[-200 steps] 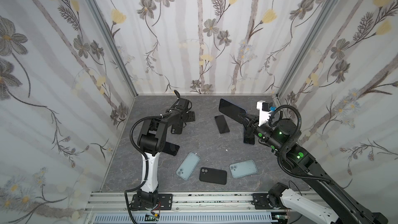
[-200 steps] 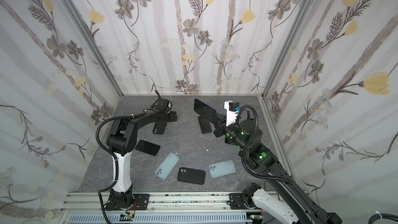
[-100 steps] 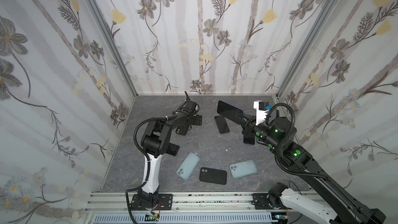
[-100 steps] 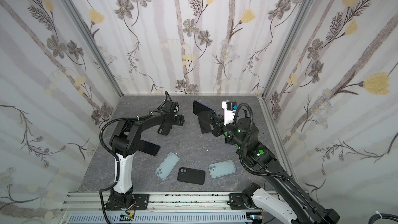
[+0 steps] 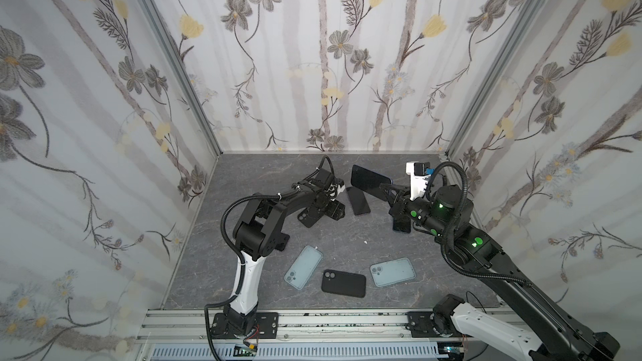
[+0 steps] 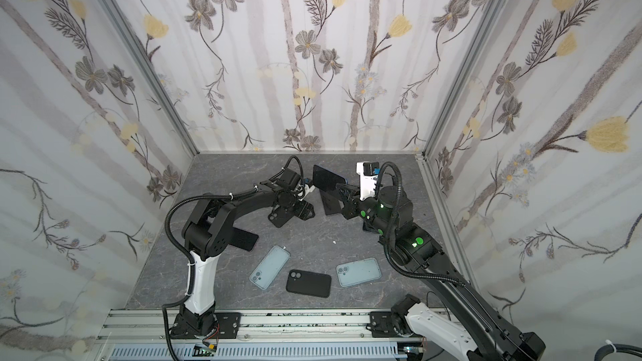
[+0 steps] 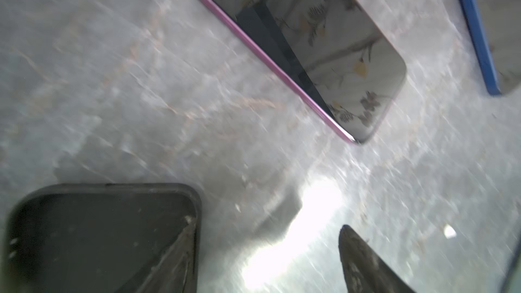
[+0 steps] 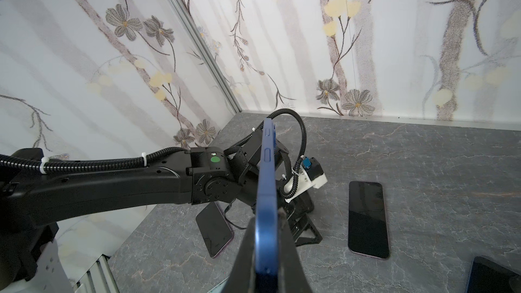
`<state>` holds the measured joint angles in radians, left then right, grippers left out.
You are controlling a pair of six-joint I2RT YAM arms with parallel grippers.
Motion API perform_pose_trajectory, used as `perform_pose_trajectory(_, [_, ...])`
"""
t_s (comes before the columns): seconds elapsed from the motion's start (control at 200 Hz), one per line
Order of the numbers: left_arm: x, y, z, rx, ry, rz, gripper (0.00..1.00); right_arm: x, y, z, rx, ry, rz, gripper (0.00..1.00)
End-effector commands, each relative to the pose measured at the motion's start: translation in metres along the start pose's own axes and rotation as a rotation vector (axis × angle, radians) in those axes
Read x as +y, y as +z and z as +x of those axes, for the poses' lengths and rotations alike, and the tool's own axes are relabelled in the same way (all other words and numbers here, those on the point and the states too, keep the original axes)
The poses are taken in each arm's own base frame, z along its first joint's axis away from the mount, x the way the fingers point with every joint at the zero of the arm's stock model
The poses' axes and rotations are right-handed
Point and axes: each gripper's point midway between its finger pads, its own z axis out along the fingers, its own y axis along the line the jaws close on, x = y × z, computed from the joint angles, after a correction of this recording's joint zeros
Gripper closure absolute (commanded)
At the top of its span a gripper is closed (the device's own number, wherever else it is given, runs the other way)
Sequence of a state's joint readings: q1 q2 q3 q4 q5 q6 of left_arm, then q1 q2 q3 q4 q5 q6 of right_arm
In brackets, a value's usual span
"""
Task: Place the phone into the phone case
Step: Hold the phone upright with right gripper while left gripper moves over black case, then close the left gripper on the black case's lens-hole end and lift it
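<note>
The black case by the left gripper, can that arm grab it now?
Probably yes. The left gripper is open just above the black case, one fingertip over its edge, with nothing between them.

I run a black jointed left arm (image 5: 295, 203) and a matching black right arm (image 5: 486, 258). Each has a white base link (image 5: 248, 283), ribbed black cable hoses (image 8: 93, 162), green status dots (image 5: 477, 242) and white wrist-camera mounts (image 5: 415, 184).

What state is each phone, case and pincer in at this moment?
Right pincer, shut on the blue phone.
Blue phone, lifted clear of the table, gripped at one end.
Left pincer, open, empty, low over the table.
Rear black case, flat, no phone inside.
Purple-edged phone, flat, screen up.
Front black case, flat, open side up.
Pale blue cases, both flat.
Rightmost phone, flat, partly hidden.
</note>
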<state>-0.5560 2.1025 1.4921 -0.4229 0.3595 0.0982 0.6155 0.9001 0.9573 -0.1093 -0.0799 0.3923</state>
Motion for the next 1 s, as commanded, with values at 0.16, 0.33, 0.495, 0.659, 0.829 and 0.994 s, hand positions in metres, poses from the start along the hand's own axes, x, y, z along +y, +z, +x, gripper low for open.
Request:
perform_pose_trajectory(0.16, [0.008, -0.052, -0.019, -0.128, -0.190, -0.122, 0.19, 0.005, -0.001, -0.015, -0.051, -0.002, -0.023, 1.00])
perform_pose_trajectory(0.33, [0.027, -0.072, 0.008, -0.146, -0.355, -0.240, 0.38, 0.004, 0.002, -0.011, -0.038, -0.005, -0.023, 1.00])
perform_pose_trajectory(0.495, [0.046, -0.086, 0.058, -0.131, -0.460, -0.340, 0.53, -0.001, 0.004, -0.006, -0.031, -0.013, -0.006, 1.00])
perform_pose_trajectory(0.659, [0.058, -0.089, 0.084, -0.130, -0.529, -0.360, 0.62, -0.002, 0.013, -0.003, -0.015, -0.017, -0.010, 1.00])
perform_pose_trajectory(0.829, [0.069, -0.076, 0.095, -0.080, -0.559, -0.363, 0.67, 0.002, 0.020, -0.002, 0.002, -0.014, -0.034, 1.00])
perform_pose_trajectory(0.994, [0.081, -0.068, 0.099, -0.057, -0.574, -0.372, 0.67, -0.001, 0.019, 0.001, 0.006, -0.016, -0.021, 1.00])
